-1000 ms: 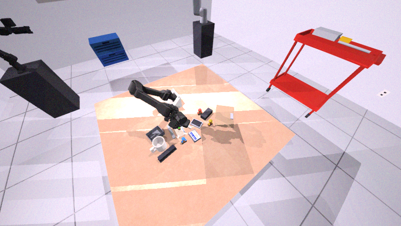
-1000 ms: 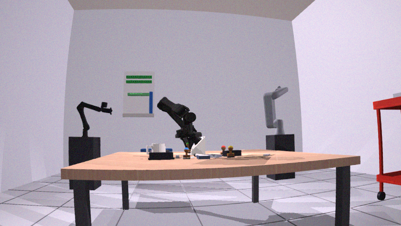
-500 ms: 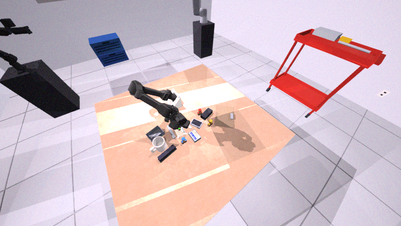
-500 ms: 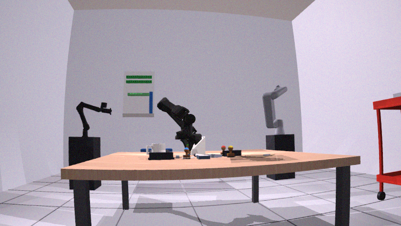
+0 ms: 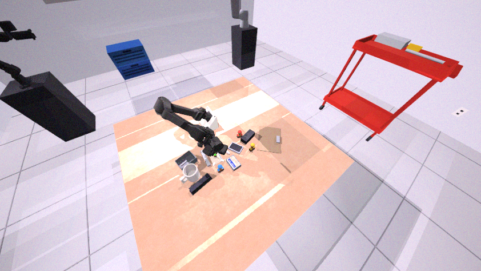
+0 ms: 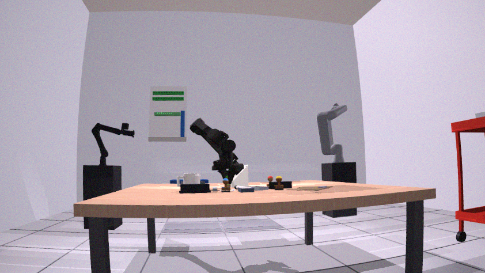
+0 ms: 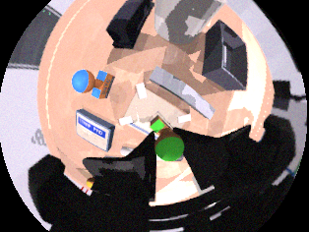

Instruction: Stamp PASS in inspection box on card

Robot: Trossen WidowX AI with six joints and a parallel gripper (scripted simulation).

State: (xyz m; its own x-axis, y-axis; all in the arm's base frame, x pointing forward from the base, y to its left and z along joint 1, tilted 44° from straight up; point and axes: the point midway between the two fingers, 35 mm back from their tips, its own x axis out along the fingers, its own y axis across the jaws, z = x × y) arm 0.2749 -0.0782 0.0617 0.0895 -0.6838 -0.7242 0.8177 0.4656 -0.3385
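Note:
My gripper (image 5: 215, 154) (image 7: 163, 132) is shut on the green-knobbed stamp (image 7: 169, 147), low over the card. The stamp's base has a green top patch; whether it touches the card cannot be told. The pale card (image 7: 148, 107) lies between white corner pieces, partly hidden by the stamp and fingers. Its box and any print cannot be made out. The dark ink pad (image 5: 236, 147) lies open at the right of the gripper in the top view. The blue-and-white pad lid (image 5: 233, 162) (image 7: 94, 130) lies nearby. Lettering on the stamp is not readable.
A blue-knobbed stamp (image 5: 220, 167) (image 7: 84, 82), a yellow one (image 5: 252, 146) and a red one (image 5: 239, 133) stand around. A grey bar (image 7: 182, 90) lies beside the card. Beyond are a mug (image 5: 191, 172), an open dark box (image 5: 185, 159) and black blocks (image 5: 200, 184) (image 5: 247, 136).

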